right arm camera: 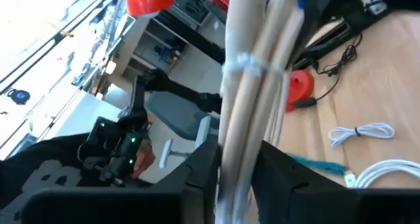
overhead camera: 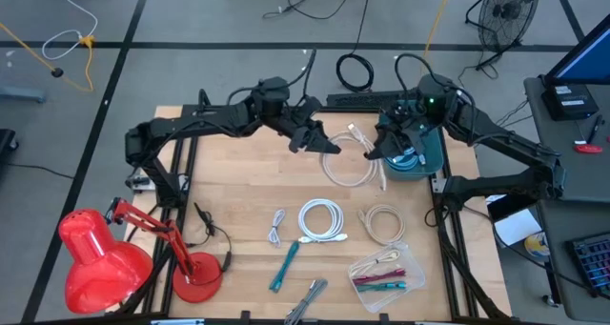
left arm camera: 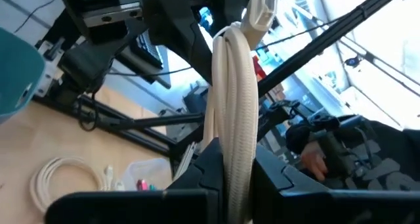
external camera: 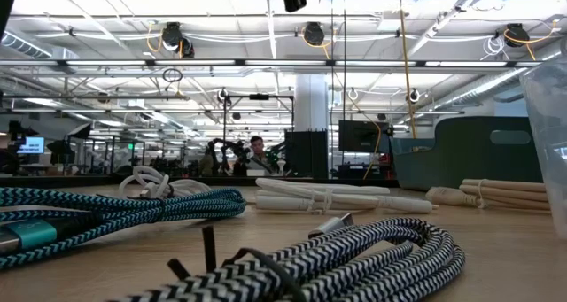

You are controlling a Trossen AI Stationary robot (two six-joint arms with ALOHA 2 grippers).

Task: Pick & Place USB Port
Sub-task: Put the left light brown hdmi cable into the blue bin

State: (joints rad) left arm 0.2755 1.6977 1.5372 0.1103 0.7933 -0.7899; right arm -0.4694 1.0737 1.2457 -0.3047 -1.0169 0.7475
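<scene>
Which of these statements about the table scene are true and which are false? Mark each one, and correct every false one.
1. The left gripper is closed on a cream cable. True.
2. The red desk lamp stands at the right arm's side of the table. False: it stands at the left arm's side, at the near corner.
3. A teal bin sits by the right gripper. True.
4. The coiled white cable lies inside the teal bin. False: it lies on the wooden table, near its middle.
5. A clear bag with coloured items lies on the table. True.
</scene>
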